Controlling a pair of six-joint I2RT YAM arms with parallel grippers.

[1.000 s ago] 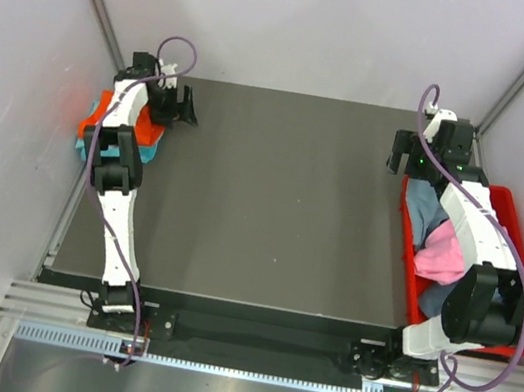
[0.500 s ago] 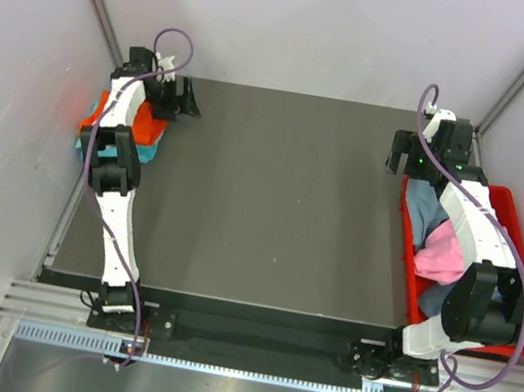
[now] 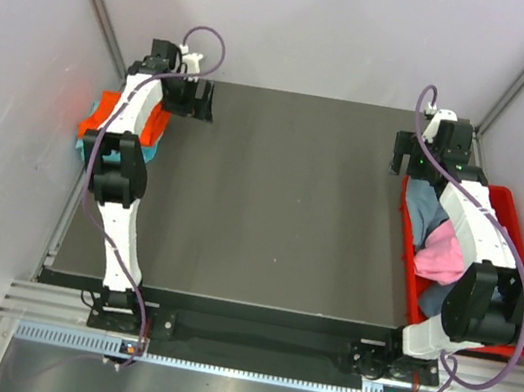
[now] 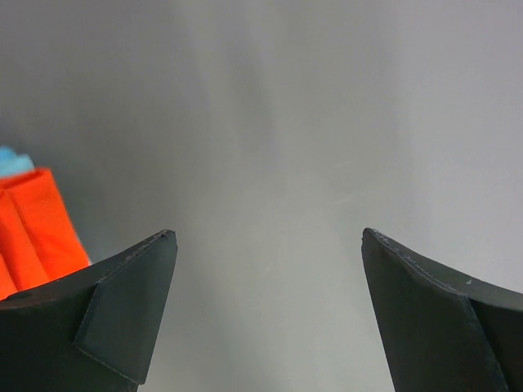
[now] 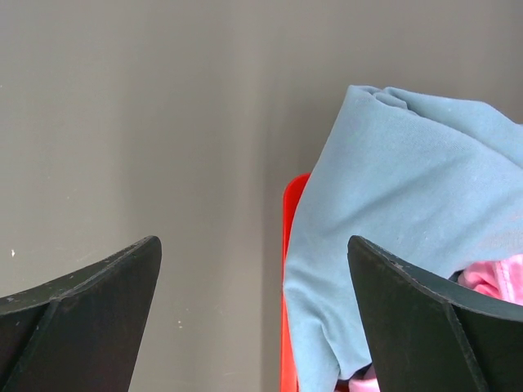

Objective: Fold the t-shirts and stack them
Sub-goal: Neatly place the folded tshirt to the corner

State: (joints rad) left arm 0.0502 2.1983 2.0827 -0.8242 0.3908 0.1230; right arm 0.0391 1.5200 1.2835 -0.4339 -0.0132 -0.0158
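Grey-blue cloth drew my eye: the grey-blue t-shirt, soft and matte, lay crumpled over the far-left rim of the rigid red bin. Its long axis seemed to run back along the bin. The pink t-shirt sat bunched deeper in that bin. My right claw hung spread and empty just outside the bin's corner, with the shirt to its right, so I judged it the nearer arm. Across the tabletop from the bin, the folded orange t-shirt lay over a teal one, and the left claw stood released near them.
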